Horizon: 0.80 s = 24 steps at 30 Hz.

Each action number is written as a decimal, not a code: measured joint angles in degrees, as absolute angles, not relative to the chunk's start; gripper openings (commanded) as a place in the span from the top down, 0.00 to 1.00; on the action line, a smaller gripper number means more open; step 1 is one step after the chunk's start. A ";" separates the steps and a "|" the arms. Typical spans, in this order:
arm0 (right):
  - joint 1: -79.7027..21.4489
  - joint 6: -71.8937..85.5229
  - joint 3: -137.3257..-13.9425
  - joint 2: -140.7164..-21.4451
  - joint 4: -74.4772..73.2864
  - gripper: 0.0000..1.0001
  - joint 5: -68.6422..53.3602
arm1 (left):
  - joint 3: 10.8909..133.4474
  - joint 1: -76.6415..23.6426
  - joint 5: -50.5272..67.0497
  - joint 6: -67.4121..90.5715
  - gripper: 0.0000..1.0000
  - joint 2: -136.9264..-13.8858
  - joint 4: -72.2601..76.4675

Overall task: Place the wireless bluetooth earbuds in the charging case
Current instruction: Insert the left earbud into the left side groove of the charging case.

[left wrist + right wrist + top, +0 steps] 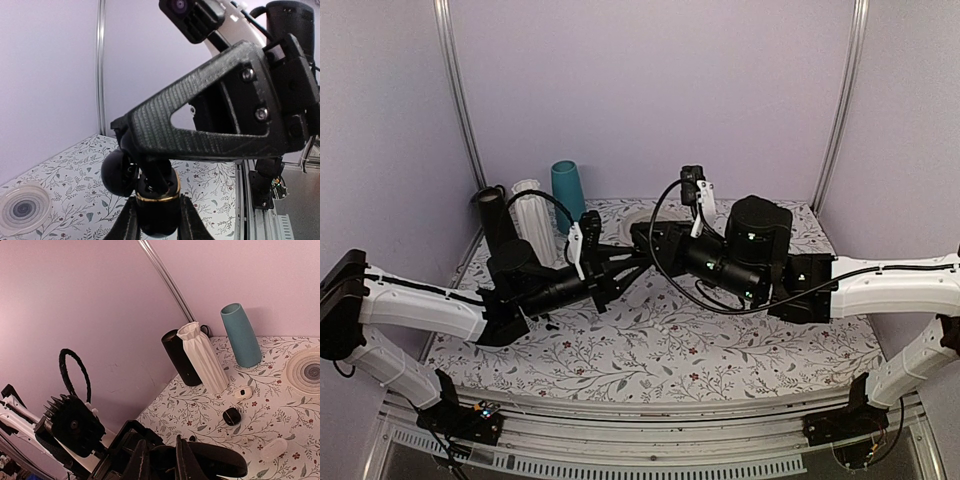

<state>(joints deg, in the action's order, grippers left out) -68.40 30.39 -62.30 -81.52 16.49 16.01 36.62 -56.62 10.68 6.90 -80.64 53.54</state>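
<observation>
Left wrist view shows the left gripper clamped on an open black charging case with a gold rim. The right gripper has its jaws drawn nearly together at the case's mouth, and anything pinched there is hidden. Right wrist view shows tiny pale earbuds lying loose on the floral table near a small black case.

Right gripper at bottom edge, fingers close together, floral table, black cylinder, white pleated vase and teal vase at the back, ringed plate at right edge, small white case, small black case, pale translucent case lying apart
</observation>
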 measured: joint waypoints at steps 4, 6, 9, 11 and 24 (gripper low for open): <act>-68.58 30.13 -62.24 -81.60 16.58 0.95 16.56 | 36.62 -56.64 10.63 6.87 1.00 -80.53 53.21; -68.58 30.13 -62.15 -81.62 16.64 0.94 16.84 | 36.62 -56.64 10.66 6.87 1.00 -80.36 52.86; -68.60 30.13 -61.84 -81.60 17.10 0.94 17.32 | 36.62 -56.64 10.83 6.76 1.00 -79.99 52.47; -68.60 30.11 -61.67 -81.60 17.32 0.94 17.52 | 36.62 -56.64 10.98 6.52 1.00 -79.59 51.81; -68.62 29.74 -61.36 -81.89 18.24 0.94 17.28 | 37.15 -56.82 10.87 5.80 1.00 -79.07 50.94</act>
<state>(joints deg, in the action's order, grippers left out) -68.62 29.74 -61.36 -81.89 18.24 17.28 37.15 -56.82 10.87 5.80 -79.07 50.94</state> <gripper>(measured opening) 0.135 0.208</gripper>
